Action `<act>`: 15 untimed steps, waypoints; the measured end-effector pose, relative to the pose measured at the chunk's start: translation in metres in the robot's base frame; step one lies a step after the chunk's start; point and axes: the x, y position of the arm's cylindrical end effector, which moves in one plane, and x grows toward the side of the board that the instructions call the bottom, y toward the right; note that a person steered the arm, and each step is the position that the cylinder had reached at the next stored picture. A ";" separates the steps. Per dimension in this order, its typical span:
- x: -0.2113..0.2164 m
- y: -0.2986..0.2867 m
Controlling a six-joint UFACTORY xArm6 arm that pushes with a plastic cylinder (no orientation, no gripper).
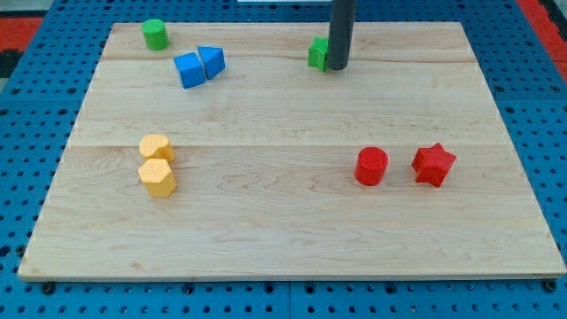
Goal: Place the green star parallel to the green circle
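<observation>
The green star [317,54] sits near the view's top, right of centre, partly hidden behind the rod. My tip [337,67] is down on the board, touching the star's right side. The green circle [155,35] stands at the view's top left, far to the left of the star and slightly higher in the view.
The wooden board [283,213] lies on a blue pegboard. A blue cube [190,70] and a blue triangle [212,61] touch each other right of the green circle. Two yellow blocks [157,165] sit at the left. A red circle [371,166] and a red star [433,164] sit at the right.
</observation>
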 end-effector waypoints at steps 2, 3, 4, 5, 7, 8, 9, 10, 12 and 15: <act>-0.005 0.000; -0.013 0.000; -0.022 0.000; -0.031 -0.002; -0.045 -0.015; -0.050 -0.022; -0.055 -0.030; -0.056 -0.032; -0.056 -0.034; -0.056 -0.040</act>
